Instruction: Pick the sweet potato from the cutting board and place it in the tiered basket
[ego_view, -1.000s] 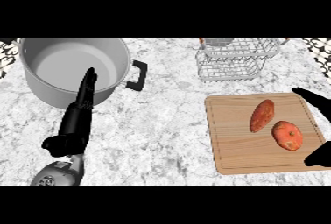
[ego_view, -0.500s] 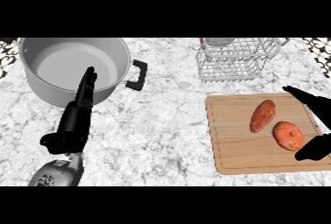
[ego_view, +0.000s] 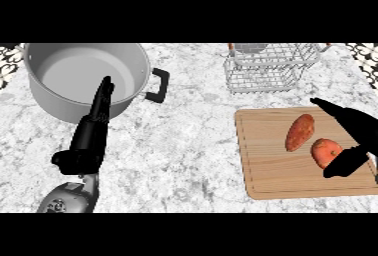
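The sweet potato (ego_view: 300, 132), long and reddish brown, lies slantwise on the wooden cutting board (ego_view: 269, 165) at the right. Beside it, to the lower right, sits a round orange-red fruit (ego_view: 324, 151). My right hand (ego_view: 357, 128) comes in from the right edge over the board; it is open, its fingers stretched above the round fruit and its thumb (ego_view: 345, 163) below it. It is not touching the sweet potato. The wire tiered basket (ego_view: 269, 70) stands at the back, beyond the board. My left hand (ego_view: 91, 134) rests open at the left, fingers up.
A large grey pot (ego_view: 81, 75) with a black side handle (ego_view: 158, 85) stands at the back left, behind my left hand. Marble counter (ego_view: 184, 145) lies between the pot and the board.
My right hand has moved left from the view's edge onto the board, so its fingers and thumb now flank the round fruit. The left hand has turned slightly, staying in about the same place.
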